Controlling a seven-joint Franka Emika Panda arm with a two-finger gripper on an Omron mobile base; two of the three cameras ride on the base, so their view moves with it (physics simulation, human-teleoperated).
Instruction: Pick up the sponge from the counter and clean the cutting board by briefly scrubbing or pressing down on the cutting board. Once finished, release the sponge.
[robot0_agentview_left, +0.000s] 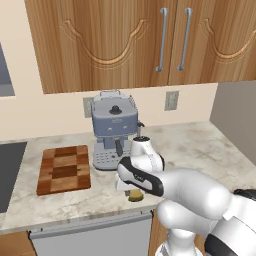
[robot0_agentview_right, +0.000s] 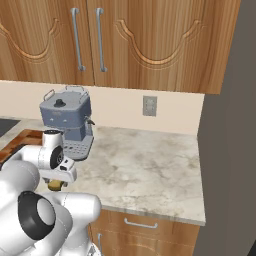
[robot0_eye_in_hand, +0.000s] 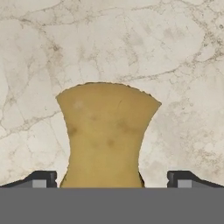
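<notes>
The sponge, a tan-yellow block with pinched sides, lies on the marbled counter directly under my hand. My gripper is open, one fingertip to each side of the sponge with a gap between tip and sponge. From the left base view the sponge peeks out below my wrist near the counter's front edge, and it shows the same way in the right base view. The checkered wooden cutting board lies flat to the left, apart from the sponge; one of its corners shows beyond my arm.
A grey coffee machine stands just behind my hand, between board and open counter. A dark cooktop lies left of the board. Wall cabinets hang above. A grey wall bounds the counter on the right.
</notes>
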